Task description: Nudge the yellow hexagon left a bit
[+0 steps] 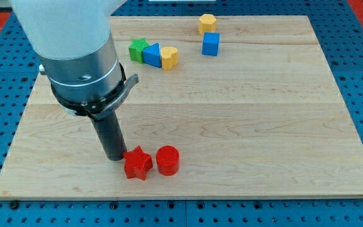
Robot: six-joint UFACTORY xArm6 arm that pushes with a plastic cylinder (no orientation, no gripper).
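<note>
Your yellow hexagon sits near the wooden board's top edge, just above a blue cube, with bare wood to its left. My tip, a plain rod holding nothing, touches a red star beside a red cylinder near the bottom edge.

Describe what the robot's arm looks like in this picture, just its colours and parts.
A white upper housing tops a grey metal cylinder ringed by a black clamp band with a small lever. Below it runs a straight dark rod ending at my tip. No cables or markings show.
</note>
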